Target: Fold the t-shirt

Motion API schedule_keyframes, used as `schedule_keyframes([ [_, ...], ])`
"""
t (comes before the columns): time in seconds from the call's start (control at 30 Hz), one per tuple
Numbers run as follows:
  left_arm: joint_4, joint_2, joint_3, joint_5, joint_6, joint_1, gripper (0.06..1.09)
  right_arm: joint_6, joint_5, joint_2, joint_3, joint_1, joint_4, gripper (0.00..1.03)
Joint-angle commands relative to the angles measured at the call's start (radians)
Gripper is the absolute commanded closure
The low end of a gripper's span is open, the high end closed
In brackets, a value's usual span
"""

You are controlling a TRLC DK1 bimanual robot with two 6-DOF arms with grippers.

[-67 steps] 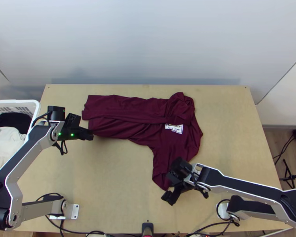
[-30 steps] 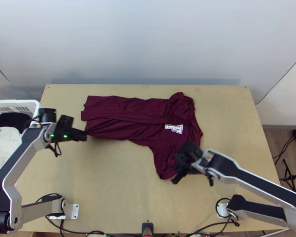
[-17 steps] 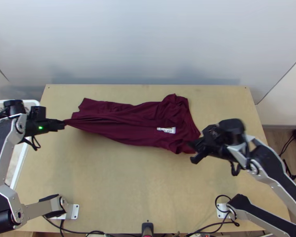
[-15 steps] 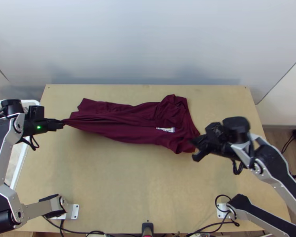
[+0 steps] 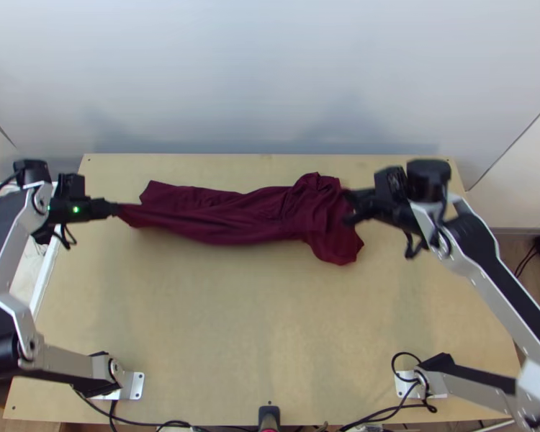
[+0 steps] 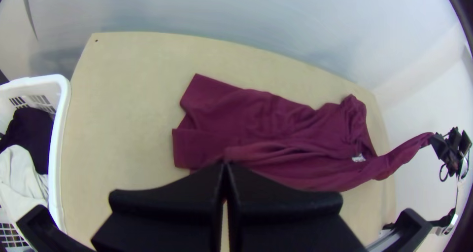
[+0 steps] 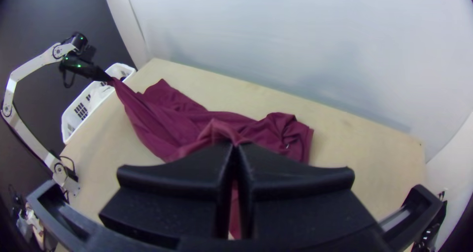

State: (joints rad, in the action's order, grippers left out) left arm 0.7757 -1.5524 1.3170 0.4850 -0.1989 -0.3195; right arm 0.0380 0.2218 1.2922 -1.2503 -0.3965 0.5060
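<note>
Maroon t-shirt (image 5: 255, 216) ran across the upper middle of the top view, over the table (image 5: 234, 324), in a long creased band; its left end was drawn to a point and its right end bunched, with a flap toward the lower right. Layers overlapped; couldn't count them.

Left gripper (image 5: 117, 209), upper left, was closed on the pointed end. In the left wrist view, the left gripper's (image 6: 225, 164) fingers were pressed together with cloth at the tips; the pinched bit itself was covered.

Right gripper (image 5: 351, 207), right of centre, was blurry at the cloth's right end. In the right wrist view, the right gripper (image 7: 235, 143) had a narrow gap, maroon cloth pinched in it. Exact part of the garment: can't tell. White print (image 6: 358, 158) peeked out at right in the left wrist view, mostly covered by folds.

White basket (image 6: 63, 133) was cut off at the left edge there, dark cloth (image 6: 33, 138) and white cloth (image 6: 22, 178) inside.
</note>
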Motion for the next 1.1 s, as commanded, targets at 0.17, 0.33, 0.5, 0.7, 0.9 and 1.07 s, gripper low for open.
schedule_keyframes([
  [0.17, 0.019, -0.354, 0.433, -0.033, 0.185, 0.031, 1.05, -0.046, -0.001, 0.386, -0.198, 0.111, -0.208, 1.0],
  [0.33, 0.039, -0.46, 0.527, -0.062, 0.217, 0.076, 1.05, -0.073, -0.012, 0.498, -0.224, 0.116, -0.29, 1.0],
  [0.5, 0.042, -0.5, 0.515, -0.08, 0.219, 0.122, 1.05, -0.159, -0.058, 0.619, -0.259, 0.111, -0.431, 1.0],
  [0.7, 0.03, -0.476, 0.459, -0.083, 0.217, 0.132, 1.05, -0.242, -0.104, 0.806, -0.512, 0.114, -0.422, 1.0],
  [0.9, 0.008, -0.425, 0.355, -0.091, 0.177, 0.112, 1.05, -0.248, -0.105, 0.875, -0.696, 0.051, -0.305, 1.0],
  [1.07, -0.029, -0.377, 0.264, -0.091, 0.153, 0.088, 1.05, -0.283, -0.111, 0.86, -0.554, 0.024, -0.293, 1.0],
])
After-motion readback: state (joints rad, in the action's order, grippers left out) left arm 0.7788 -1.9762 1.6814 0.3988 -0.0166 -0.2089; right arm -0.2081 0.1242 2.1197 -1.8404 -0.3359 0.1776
